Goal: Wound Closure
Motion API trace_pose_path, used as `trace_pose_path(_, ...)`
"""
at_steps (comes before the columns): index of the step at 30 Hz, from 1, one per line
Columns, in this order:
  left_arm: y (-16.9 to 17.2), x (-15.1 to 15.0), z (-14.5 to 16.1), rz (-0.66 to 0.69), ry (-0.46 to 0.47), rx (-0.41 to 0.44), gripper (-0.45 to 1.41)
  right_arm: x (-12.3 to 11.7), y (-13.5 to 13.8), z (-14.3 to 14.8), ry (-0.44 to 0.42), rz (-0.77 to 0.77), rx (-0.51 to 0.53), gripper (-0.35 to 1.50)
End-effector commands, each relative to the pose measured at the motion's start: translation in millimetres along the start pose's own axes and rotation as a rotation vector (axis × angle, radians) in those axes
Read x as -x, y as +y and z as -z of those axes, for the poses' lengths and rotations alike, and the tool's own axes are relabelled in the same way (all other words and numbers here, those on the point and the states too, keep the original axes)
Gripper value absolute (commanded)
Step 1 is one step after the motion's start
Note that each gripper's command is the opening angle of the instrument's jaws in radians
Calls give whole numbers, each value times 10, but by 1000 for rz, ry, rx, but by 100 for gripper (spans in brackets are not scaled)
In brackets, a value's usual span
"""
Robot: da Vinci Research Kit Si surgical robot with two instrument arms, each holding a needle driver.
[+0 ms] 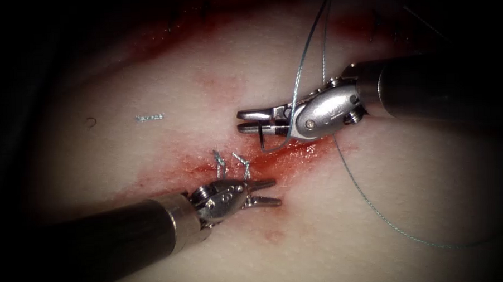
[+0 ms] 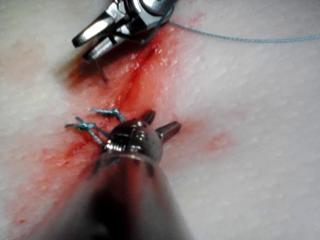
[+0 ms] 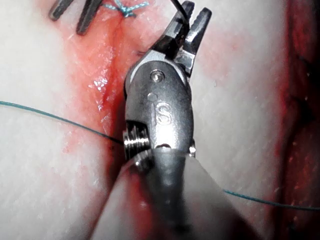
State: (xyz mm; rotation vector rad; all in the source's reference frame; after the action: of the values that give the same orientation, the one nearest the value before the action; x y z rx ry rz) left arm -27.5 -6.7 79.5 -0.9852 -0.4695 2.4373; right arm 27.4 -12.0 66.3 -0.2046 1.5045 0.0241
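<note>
My right tool (image 1: 241, 120) reaches in over the far edge of the cut (image 1: 296, 150), its jaws shut on the dark curved needle (image 1: 261, 136). A short piece of the needle (image 2: 102, 74) hangs below the jaws and points down at the tissue beside the cut; I see no part of it buried. Teal thread (image 1: 307, 55) rises from those jaws, and another strand (image 1: 377, 212) trails off to the right. On the near side, my left tool (image 1: 277, 192) stands open and holds nothing, just right of two tied stitches (image 1: 230, 161) with short cut ends.
Red fluid (image 1: 208, 173) stains the tissue along the cut. A small loose scrap of thread (image 1: 149, 118) lies on the pale tissue to the left. In the right wrist view the thread (image 3: 55, 119) crosses the tissue behind my right tool (image 3: 197, 10).
</note>
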Motion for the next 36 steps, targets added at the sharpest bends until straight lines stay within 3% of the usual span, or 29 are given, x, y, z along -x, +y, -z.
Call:
trace_pose_path(1,1,3,-10,-2,-7,0,41,8,0,-9,0,-26,9,-35)
trace_pose_path(5,2,4,-11,-3,-16,-1,41,13,8,-16,-22,-150,40,-35)
trace_pose_path(17,8,1,-13,2,-25,-5,41,21,26,-20,-43,-257,129,-35)
trace_pose_path(23,9,0,-13,5,-28,-6,41,22,34,-25,-29,-396,166,-35)
trace_pose_path(36,11,-3,-11,14,-28,-4,41,20,50,-28,-56,-418,215,-35)
